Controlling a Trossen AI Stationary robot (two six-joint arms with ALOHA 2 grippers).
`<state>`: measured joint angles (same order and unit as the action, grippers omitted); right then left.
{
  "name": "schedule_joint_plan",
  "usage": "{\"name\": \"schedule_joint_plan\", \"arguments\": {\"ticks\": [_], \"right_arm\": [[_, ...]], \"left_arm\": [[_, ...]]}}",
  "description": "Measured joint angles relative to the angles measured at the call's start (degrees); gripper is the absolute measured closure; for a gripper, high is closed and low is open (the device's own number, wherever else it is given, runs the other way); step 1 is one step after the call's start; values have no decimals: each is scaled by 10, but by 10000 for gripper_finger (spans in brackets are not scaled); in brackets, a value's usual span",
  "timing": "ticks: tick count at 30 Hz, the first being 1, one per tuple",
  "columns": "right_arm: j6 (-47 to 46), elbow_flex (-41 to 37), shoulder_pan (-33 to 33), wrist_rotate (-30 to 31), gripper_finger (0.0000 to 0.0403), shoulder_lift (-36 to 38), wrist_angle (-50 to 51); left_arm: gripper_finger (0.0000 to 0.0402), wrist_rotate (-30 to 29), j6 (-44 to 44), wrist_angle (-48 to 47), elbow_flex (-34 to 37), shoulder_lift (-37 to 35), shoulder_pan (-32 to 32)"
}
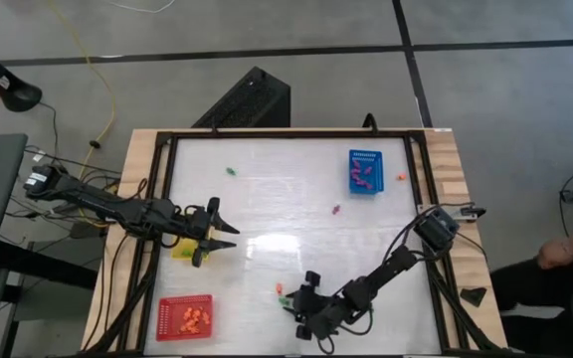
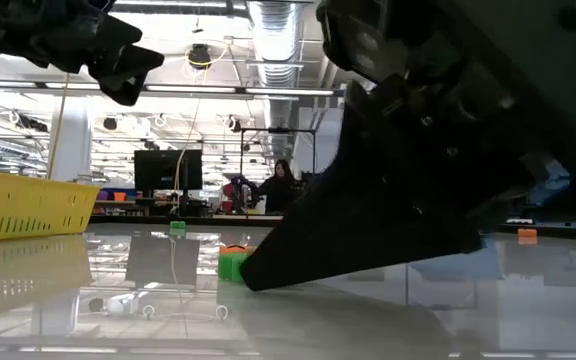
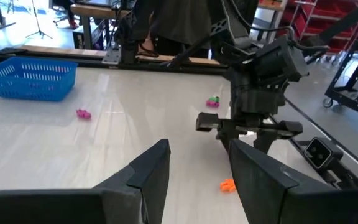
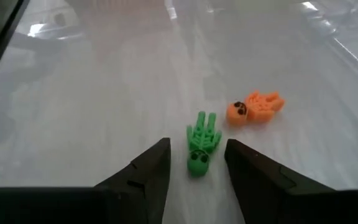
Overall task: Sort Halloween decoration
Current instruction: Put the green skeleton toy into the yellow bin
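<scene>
Small Halloween figures lie scattered on the white table. In the right wrist view a green figure lies flat, its head end between my right gripper's open fingertips, which stand either side of it without touching; an orange figure lies just beyond. From above, that right gripper is low near the table's near edge beside this pair. My left gripper hovers open above the table by the yellow tray. Loose pieces: green, purple, orange.
The red tray at the near left holds orange pieces. A blue tray at the far right holds purple ones. A black frame rims the table. Bare table lies between the arms. A person's arm shows off the right side.
</scene>
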<state>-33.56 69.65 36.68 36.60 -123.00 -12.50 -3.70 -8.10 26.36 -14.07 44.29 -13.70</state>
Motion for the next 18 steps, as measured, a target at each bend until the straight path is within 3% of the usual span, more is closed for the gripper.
{"name": "schedule_joint_plan", "arguments": {"ticks": [6,14,18], "right_arm": [[8,0,-2,9,251,0,5],[10,0,-4,13,338,1,13],[25,-1,-4,10,350,8,10]], "left_arm": [[246,0,-2,-10,0,0,0],[246,-1,-2,-17,0,0,0],[246,-1,-2,-17,0,0,0]]}}
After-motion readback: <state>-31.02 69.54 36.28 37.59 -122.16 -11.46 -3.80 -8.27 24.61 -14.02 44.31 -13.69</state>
